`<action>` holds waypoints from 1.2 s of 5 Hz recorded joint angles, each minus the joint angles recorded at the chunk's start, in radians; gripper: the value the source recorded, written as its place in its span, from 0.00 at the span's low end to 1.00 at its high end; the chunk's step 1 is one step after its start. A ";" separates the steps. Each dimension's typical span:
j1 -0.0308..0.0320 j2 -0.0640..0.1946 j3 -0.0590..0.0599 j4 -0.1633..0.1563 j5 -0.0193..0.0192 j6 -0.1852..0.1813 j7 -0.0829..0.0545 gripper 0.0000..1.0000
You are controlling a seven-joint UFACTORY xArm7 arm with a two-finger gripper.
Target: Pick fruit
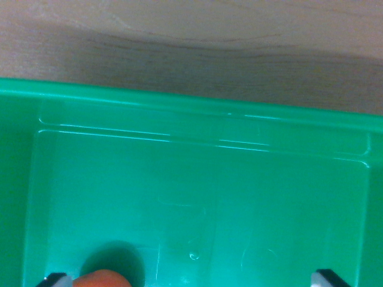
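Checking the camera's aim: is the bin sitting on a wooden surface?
Yes, pale wood grain shows just beyond the green bin's far rim.

Green bin [197, 107] on wooden table [179, 42]

One green bin [197, 107], one orange fruit [103, 279]
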 joint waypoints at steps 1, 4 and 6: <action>0.0087 0.008 0.007 -0.044 -0.0025 -0.045 -0.005 0.00; 0.0180 0.016 0.013 -0.090 -0.0051 -0.093 -0.011 0.00; 0.0271 0.024 0.020 -0.136 -0.0077 -0.141 -0.017 0.00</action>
